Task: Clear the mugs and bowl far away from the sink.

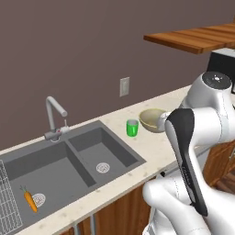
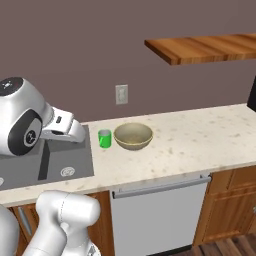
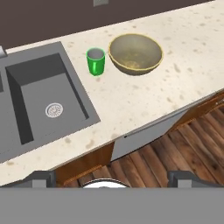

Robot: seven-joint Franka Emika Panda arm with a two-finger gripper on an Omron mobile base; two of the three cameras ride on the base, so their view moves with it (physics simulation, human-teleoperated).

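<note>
Your end effector (image 3: 111, 178) hangs released, fingertips cut off below. The arm hides part of the bowl (image 1: 153, 120); beside the sink (image 1: 69, 165), on the surface (image 3: 144, 94), stands one mug (image 3: 96, 61).

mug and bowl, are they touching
Apart. In the hand view a strip of bare counter shows between the mug and the bowl; the right base view shows the same gap.

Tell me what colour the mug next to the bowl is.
Bright green outside, pale grey inside; the mug shows best in the hand view.
</note>
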